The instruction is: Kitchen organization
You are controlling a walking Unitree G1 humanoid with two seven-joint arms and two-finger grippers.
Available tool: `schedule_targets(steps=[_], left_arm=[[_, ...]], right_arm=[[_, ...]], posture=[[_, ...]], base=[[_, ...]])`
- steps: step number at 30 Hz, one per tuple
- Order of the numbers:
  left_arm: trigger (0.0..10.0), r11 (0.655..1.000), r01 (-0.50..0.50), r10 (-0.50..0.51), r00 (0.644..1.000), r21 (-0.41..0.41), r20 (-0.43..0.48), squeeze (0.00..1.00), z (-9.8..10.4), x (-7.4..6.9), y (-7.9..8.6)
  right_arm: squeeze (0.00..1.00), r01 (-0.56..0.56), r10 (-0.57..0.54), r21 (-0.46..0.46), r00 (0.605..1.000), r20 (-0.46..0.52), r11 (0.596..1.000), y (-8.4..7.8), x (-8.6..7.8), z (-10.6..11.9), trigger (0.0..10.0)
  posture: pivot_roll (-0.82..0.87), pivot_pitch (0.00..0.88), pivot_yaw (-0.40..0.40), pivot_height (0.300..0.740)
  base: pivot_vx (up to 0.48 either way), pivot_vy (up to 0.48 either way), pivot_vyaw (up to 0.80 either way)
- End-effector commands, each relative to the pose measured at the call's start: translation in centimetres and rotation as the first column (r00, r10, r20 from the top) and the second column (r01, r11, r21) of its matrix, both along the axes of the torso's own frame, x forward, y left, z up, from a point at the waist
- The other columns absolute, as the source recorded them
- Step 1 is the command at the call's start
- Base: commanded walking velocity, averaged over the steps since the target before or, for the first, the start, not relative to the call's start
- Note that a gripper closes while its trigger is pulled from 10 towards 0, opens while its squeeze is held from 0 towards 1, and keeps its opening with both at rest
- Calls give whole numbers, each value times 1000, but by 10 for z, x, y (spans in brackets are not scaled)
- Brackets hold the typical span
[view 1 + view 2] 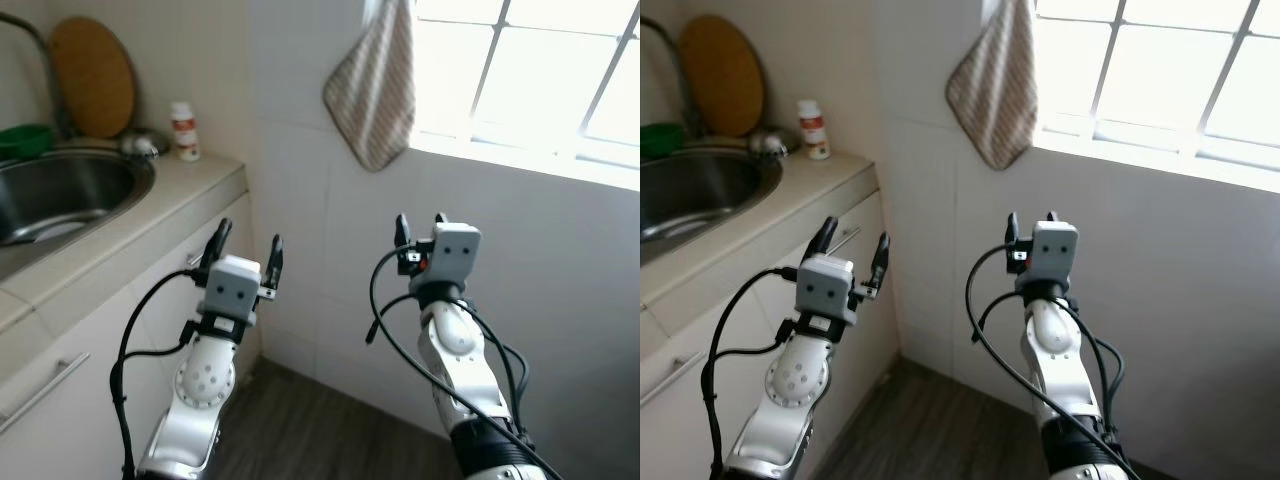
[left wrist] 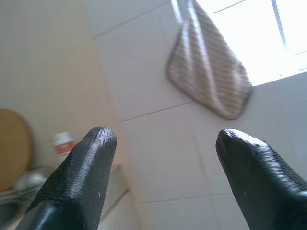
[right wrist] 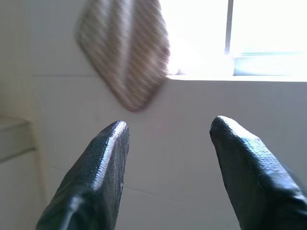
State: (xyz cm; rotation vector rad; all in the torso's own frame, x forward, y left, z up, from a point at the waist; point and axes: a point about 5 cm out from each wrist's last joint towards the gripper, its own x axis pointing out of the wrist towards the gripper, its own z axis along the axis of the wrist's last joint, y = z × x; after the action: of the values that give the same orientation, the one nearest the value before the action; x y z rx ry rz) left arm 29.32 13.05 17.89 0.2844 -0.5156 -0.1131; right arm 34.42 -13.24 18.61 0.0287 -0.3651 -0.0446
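- The wall (image 1: 300, 180) of pale tile is filling the corner ahead of the robot, with a bright window (image 1: 540, 70) set high on the right.
- The counter (image 1: 150, 215) is running along the robot's left side, with white cabinets (image 1: 100, 340) under it and dark floor (image 1: 320, 430) below.
- The sink (image 1: 60, 195) is sitting in the counter, steel and open; a green bowl (image 1: 25, 140) is resting at its far rim, a round board (image 1: 92, 78) is leaning against the back wall, and a small metal piece, too blurred to identify, is lying near the board.
- The towel (image 1: 372, 90), striped, is hanging on the wall beside the window, well above both grippers and touching neither.
- The bottle (image 1: 183, 130), white with a red label, is standing upright at the counter's back edge, near the corner.
- The left gripper (image 1: 245, 255) is hovering just off the counter edge, fingers spread wide and empty.
- The right gripper (image 1: 420, 232) is raised in front of the wall below the window, fingers (image 3: 96, 172) likewise wide apart and empty.
- Step in hand, by judgement: approach and target selection; nothing is grasped yet.
- Next move, by judgement: both wrist cameras are facing the towel, so a reach upward toward it, or a turn left toward the bottle, is called for.
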Motion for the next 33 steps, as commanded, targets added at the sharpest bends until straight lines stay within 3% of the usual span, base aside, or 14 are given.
schedule_targets(steps=[1, 12, 33], left_arm=[[10000, 1000, -3, 3, 1000, 7, -1, 0, 0, 0, 1], [10000, 1000, -7, 7, 1000, 4, -11, 0, -2, 1, 1], [10000, 1000, -9, 9, 999, 7, -35, 0, -7, 2, 2]], right_arm=[[0, 64, -64, -9, 998, -22, 998, -7, 2, -1, 10000], [0, 195, -199, -49, 974, -108, 980, -24, 5, -13, 10000], [0, 260, -284, -152, 944, -168, 954, -32, 6, -23, 10000]], posture=[[7, 0, -22, 736], [3, 0, -24, 736], [1, 0, -25, 736]], base=[[0, 0, -800], [0, 0, -800], [0, 0, -796]])
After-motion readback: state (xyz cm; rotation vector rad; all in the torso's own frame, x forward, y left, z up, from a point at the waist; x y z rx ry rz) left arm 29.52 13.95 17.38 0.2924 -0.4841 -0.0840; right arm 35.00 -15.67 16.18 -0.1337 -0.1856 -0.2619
